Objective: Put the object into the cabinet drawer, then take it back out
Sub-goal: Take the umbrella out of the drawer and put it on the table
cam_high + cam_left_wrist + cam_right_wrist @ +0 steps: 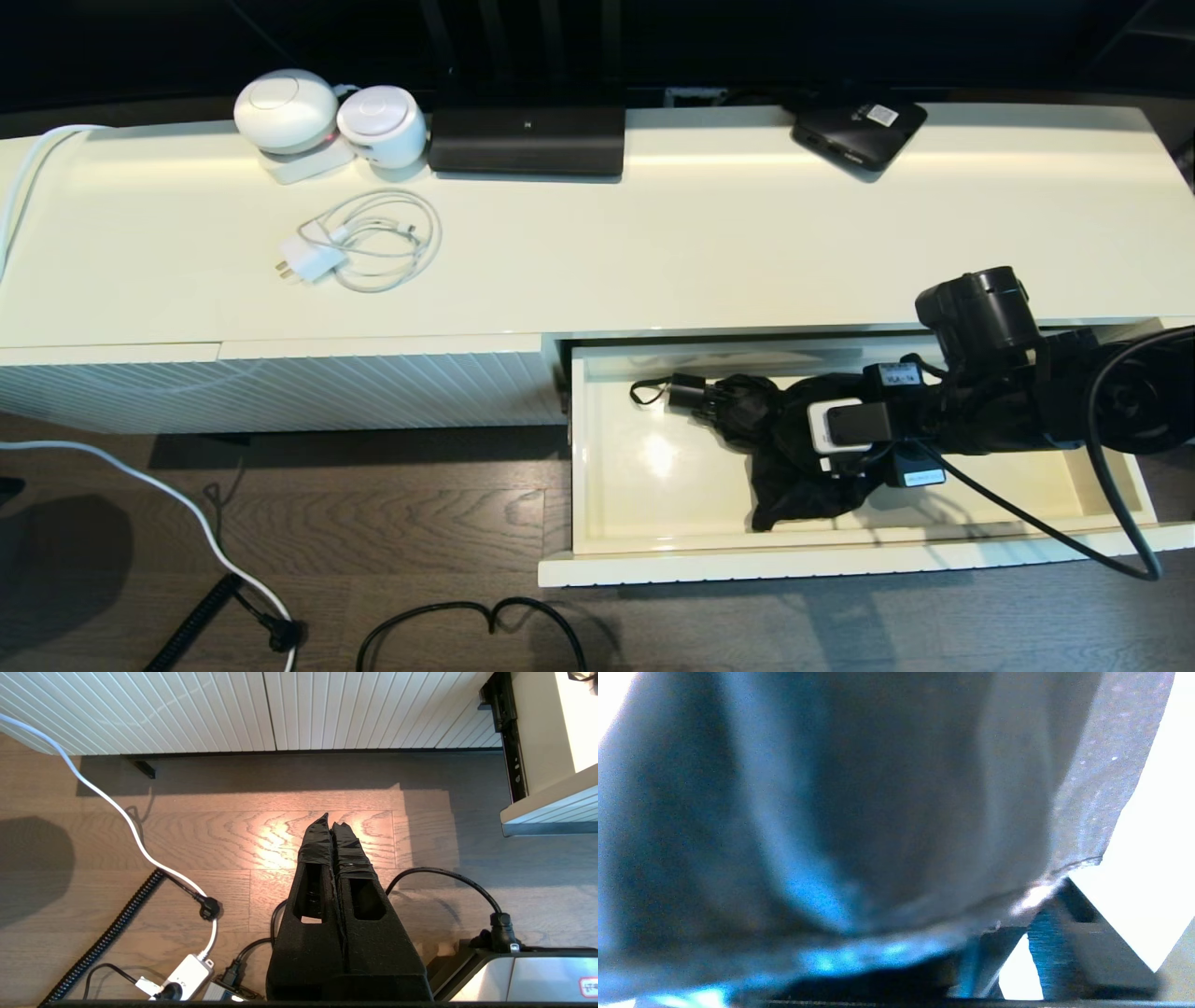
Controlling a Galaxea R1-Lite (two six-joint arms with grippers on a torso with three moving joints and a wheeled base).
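The black folding umbrella [747, 411] lies inside the open cream drawer [840, 563], its short handle [691, 390] and wrist loop pointing left and its loose fabric bunched toward the drawer's front. My right gripper [794, 425] reaches into the drawer from the right and sits down in that fabric, its wrist camera covering it from above. In the right wrist view the umbrella's dark fabric [854, 812] fills nearly everything. My left gripper [331, 819] is shut and empty, well above the wooden floor to the left of the drawer's corner [551, 807].
On the cabinet top stand two white round devices [285, 110], a white charger with coiled cable [364, 243], a long black device [526, 140] and a flat black box [859, 129]. A ribbed panel [280, 387] adjoins the drawer. Cables [467, 616] lie on the floor.
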